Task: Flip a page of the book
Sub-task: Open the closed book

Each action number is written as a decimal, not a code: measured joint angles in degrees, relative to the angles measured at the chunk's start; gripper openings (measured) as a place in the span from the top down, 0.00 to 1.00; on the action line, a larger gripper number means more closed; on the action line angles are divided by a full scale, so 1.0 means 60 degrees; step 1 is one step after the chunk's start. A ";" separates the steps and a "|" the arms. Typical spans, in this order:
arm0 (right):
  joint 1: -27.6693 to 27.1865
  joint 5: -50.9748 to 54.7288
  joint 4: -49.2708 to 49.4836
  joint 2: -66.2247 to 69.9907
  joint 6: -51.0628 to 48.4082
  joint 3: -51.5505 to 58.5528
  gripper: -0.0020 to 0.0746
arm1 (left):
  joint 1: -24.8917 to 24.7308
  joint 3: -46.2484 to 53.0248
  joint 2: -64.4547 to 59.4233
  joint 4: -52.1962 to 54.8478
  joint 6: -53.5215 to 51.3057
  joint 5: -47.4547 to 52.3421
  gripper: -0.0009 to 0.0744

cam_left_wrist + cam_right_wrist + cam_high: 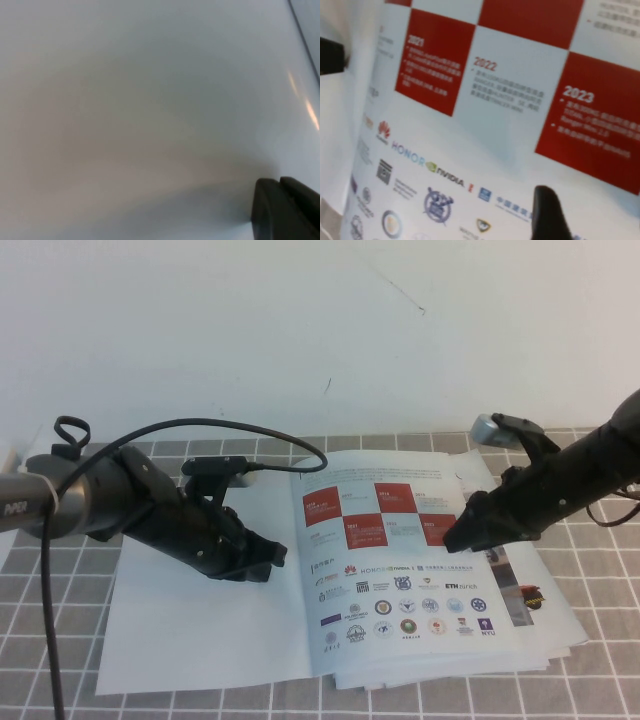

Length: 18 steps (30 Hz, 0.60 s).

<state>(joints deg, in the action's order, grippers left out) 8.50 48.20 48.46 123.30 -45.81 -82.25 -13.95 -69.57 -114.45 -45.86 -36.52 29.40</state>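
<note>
I see the book (330, 620) lying open on the checked cloth (60, 680). My right gripper (462, 532), jaws apart, hovers at the page's (400, 580) three o'clock edge. My left gripper (268, 562), apparently closed, rests at three o'clock on the blank sheet (200, 630).

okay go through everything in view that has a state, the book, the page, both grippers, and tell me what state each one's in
book: lying open on the table.
page: flat on the book's right half, checker-and-logo side up, not lifted.
left gripper: low over the blank left sheet, holding nothing.
right gripper: open, empty, at the page's right part.
</note>
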 joint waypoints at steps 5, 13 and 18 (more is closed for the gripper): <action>0.0018 0.0512 0.0000 0.0000 0.0018 -0.0500 0.49 | 0.0000 0.0000 -0.0042 -0.0519 -0.0329 -0.0019 0.99; 0.0018 0.1901 -0.2453 0.0003 0.2297 -0.1635 0.49 | 0.0000 0.0000 -0.0084 -0.1170 -0.0927 -0.0019 0.99; 0.0018 0.2468 -0.2956 0.0153 0.2798 -0.1702 0.49 | 0.0000 0.0000 -0.0084 -0.1319 -0.0994 -0.0019 0.99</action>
<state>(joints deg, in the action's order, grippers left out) 8.61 63.00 30.72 124.22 -29.02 -92.46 -13.95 -69.57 -114.95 -53.78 -42.48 29.29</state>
